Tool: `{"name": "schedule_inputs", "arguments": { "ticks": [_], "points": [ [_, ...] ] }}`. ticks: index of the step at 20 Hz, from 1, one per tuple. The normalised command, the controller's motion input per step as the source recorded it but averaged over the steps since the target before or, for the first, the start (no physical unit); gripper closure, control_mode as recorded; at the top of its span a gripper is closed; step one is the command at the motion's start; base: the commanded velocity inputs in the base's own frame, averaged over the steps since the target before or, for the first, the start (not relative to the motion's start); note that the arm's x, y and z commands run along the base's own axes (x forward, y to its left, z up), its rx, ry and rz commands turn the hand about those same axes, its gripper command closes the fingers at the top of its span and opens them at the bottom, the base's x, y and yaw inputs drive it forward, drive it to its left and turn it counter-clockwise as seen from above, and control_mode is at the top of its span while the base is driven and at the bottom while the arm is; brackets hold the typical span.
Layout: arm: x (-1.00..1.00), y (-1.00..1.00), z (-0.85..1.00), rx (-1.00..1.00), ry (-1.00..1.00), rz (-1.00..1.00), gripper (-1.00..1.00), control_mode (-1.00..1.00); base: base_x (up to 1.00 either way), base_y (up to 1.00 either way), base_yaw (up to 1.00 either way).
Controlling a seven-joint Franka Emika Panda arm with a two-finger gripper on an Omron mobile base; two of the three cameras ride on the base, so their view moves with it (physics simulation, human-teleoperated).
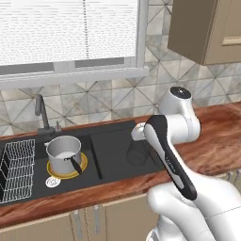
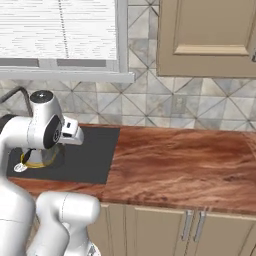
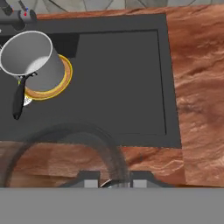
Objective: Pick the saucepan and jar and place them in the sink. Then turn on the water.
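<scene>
At far left of the sink (image 1: 113, 129), a white rack (image 1: 18, 169) stands beside the faucet (image 1: 41, 113). Next, the saucepan (image 1: 63, 153) sits upright in the basin on a yellow-rimmed mat (image 1: 84, 165). Right of it, the gripper (image 3: 114, 183) pinches the jar (image 1: 136, 153) over the sink's flat section.

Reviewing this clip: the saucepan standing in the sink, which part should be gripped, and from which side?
Probably the wall at the rim, from straight above. The saucepan stands upright and open in the sink, so one finger can go inside and one outside. Choose the side away from its thin black handle, which sticks out toward the robot.
</scene>
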Motion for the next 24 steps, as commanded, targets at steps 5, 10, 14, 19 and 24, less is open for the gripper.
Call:
{"name": "schedule_inputs", "arguments": {
  "ticks": [5, 10, 14, 19, 24],
  "points": [
    [0.00, 0.00, 0.00, 0.00, 0.00, 0.00, 1.00, 1.00, 0.18, 0.53, -0.09],
    [0.00, 0.00, 0.00, 0.00, 0.00, 0.00, 1.00, 1.00, 0.42, 0.86, -0.13],
    [0.00, 0.00, 0.00, 0.00, 0.00, 0.00, 1.00, 1.00, 0.60, 0.36, 0.00],
    [0.00, 0.00, 0.00, 0.00, 0.00, 0.00, 1.00, 1.00, 0.24, 0.12, 0.00],
    [0.00, 0.12, 0.00, 0.00, 0.00, 0.00, 1.00, -1.00, 0.00, 0.15, 0.00]
  ]
}}
